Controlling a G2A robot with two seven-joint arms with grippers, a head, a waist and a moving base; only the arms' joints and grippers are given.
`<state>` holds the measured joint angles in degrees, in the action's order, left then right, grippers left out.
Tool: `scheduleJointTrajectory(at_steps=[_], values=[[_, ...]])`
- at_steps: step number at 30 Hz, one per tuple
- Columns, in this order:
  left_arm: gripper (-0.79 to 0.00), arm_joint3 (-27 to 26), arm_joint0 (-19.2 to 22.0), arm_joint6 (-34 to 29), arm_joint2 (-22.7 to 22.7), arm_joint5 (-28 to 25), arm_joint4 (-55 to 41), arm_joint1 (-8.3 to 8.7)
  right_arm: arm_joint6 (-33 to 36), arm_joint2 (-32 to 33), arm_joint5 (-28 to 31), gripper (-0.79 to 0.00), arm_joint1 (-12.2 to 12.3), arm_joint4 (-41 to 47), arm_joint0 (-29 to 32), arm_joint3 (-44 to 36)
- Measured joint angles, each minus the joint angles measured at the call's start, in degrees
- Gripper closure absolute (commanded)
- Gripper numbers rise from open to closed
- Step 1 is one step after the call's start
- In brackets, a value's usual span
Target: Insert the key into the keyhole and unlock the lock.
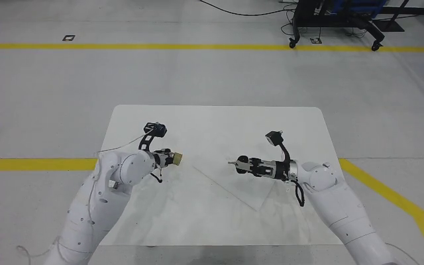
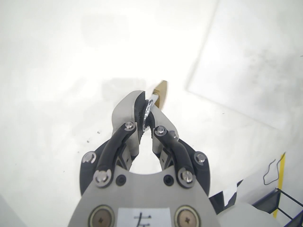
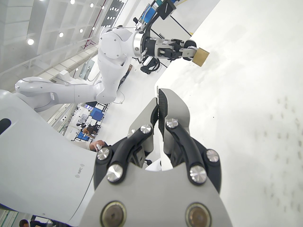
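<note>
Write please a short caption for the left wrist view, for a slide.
Left tool clamped on the silver shackle of a brass padlock above the white table.

White arms (image 1: 93, 205), grey left end effector (image 2: 148, 102), screws (image 2: 102, 177)

Top camera looks down; right wrist camera faces left hand (image 3: 192, 51).
</note>
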<state>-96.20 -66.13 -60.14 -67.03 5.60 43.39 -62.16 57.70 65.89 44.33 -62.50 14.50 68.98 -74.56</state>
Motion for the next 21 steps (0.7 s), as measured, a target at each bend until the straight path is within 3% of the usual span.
scheduleJointTrajectory(at_steps=[5, 12, 21], values=[[0.0, 1.13, -1.66, 6.54, -4.69, -9.38, -15.89, -0.1, 0.0, 0.0, 0.0, 0.0, 0.0, 0.0, 0.0, 0.0], [0.0, 7.74, 1.66, 7.12, -5.56, -19.87, -33.29, -0.68, 0.0, 0.0, 0.0, 0.0, 0.0, 0.0, 0.0, 0.0], [0.0, 8.58, 0.87, 8.92, -5.62, -20.56, -36.45, -0.85, -0.17, -0.06, -0.16, 0.0, -0.02, -0.08, 0.05, -0.13]])
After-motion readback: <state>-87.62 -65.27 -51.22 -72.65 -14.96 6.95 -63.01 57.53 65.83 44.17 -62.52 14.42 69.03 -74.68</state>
